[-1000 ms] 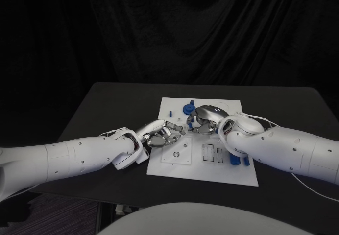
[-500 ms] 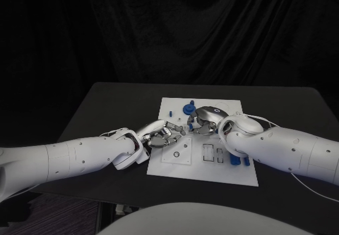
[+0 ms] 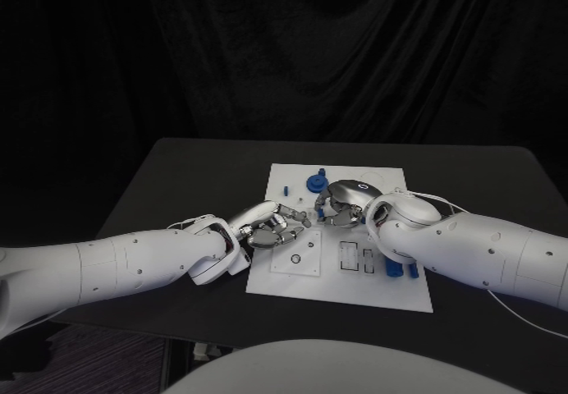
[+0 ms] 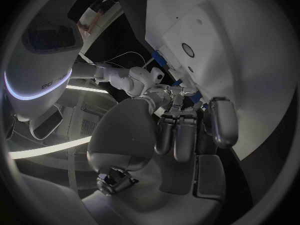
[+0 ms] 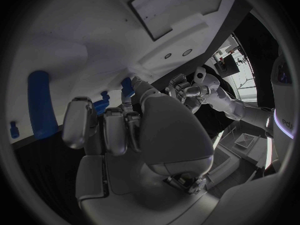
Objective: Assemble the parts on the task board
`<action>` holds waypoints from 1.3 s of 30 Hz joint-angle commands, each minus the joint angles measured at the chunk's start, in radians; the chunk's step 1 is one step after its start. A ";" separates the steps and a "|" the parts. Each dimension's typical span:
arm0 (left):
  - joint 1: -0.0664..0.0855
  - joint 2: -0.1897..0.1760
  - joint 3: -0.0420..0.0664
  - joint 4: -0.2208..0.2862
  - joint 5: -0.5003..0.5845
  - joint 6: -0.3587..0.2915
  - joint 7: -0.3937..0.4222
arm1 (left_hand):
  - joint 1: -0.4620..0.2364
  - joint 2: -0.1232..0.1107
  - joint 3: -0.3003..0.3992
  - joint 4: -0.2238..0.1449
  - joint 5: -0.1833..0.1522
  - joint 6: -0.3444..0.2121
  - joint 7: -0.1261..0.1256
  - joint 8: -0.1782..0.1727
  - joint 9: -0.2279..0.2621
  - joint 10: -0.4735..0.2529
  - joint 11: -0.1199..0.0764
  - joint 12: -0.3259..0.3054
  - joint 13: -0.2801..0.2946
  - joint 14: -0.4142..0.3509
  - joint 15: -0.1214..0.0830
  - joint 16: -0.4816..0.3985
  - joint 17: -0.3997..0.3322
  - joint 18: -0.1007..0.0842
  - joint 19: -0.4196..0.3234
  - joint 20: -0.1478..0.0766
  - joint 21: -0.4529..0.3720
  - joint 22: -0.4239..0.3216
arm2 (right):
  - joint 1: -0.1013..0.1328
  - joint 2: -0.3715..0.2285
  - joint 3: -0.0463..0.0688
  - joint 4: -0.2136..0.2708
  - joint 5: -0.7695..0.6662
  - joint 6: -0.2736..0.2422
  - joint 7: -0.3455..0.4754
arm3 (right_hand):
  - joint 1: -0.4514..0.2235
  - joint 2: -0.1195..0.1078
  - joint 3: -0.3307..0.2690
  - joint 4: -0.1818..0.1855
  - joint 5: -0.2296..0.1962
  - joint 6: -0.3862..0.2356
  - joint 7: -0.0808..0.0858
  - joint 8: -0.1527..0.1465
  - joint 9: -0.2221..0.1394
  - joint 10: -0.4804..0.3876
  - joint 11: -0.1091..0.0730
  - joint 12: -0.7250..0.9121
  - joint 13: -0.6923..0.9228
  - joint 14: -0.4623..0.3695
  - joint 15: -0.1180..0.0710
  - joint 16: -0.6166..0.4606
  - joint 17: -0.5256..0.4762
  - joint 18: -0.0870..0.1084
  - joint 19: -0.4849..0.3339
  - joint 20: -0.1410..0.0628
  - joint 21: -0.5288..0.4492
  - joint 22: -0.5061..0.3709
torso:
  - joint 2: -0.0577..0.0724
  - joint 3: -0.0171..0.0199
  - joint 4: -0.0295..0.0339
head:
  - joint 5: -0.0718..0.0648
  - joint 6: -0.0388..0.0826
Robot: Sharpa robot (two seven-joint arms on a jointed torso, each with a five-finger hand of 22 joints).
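My two silver hands, left (image 3: 275,226) and right (image 3: 341,203), meet above the white rectangular task board (image 3: 355,287) mid-surface; whether either set of curled fingers holds a small blue plastic part (image 3: 318,180), I can't tell. Crowding risks a knock.

One task board (image 3: 385,289); two robot hands: left (image 3: 272,226), right (image 3: 345,201).

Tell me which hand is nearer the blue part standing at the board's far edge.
Right. The right hand sits over the task board just beside the blue part. The left hand is at the board's left edge, nearer the robot, farther from it.
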 commanded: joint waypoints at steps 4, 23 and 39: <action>-0.002 0.001 0.001 0.002 0.007 0.008 0.008 | 0.005 0.005 -0.002 -0.007 0.004 0.010 0.001 0.000 -0.002 0.105 0.005 0.003 0.263 0.107 0.008 0.003 0.263 -0.008 0.001 0.008 -0.007 0.084 | -0.003 0.001 0.000 -0.001 -0.007 0.029 -0.023 | 0.000 -0.014 -0.006 0.003 -0.009 -0.015 0.003 -0.009 -0.007 0.015 0.007 -0.003 0.180 0.029 0.008 0.000 0.018 0.015 0.001 0.006 -0.002 0.170 | 0.001 0.0000 0.0006 | -0.001 0.000; -0.003 -0.001 0.001 0.001 0.007 -0.003 0.010 | 0.002 0.004 -0.004 -0.006 -0.005 0.012 0.003 -0.001 -0.008 0.105 0.006 0.003 0.263 0.107 0.009 0.003 0.263 -0.008 0.002 0.009 -0.006 0.085 | -0.003 -0.008 0.001 0.011 -0.017 -0.056 0.003 | 0.019 -0.080 -0.068 0.110 -0.086 -0.214 -0.006 -0.104 -0.142 -0.001 -0.013 -0.013 0.161 0.028 -0.009 0.000 0.013 0.016 0.003 -0.009 -0.009 0.170 | -0.001 0.0008 -0.0003 | 0.003 0.000; 0.002 -0.050 0.001 0.060 0.007 -0.104 -0.004 | -0.059 0.012 -0.105 0.119 -0.222 0.070 -0.004 0.024 -0.060 0.105 0.014 0.003 0.263 0.107 0.016 0.003 0.263 -0.011 0.018 0.018 0.001 0.101 | 0.119 -0.126 0.009 0.187 -0.086 -0.319 0.087 | -0.029 -0.095 -0.094 0.192 -0.106 -0.140 -0.008 -0.048 -0.178 0.031 -0.017 0.005 0.186 0.049 -0.013 0.031 0.061 0.000 0.037 -0.015 0.064 0.191 | -0.008 0.0033 -0.0083 | -0.040 0.000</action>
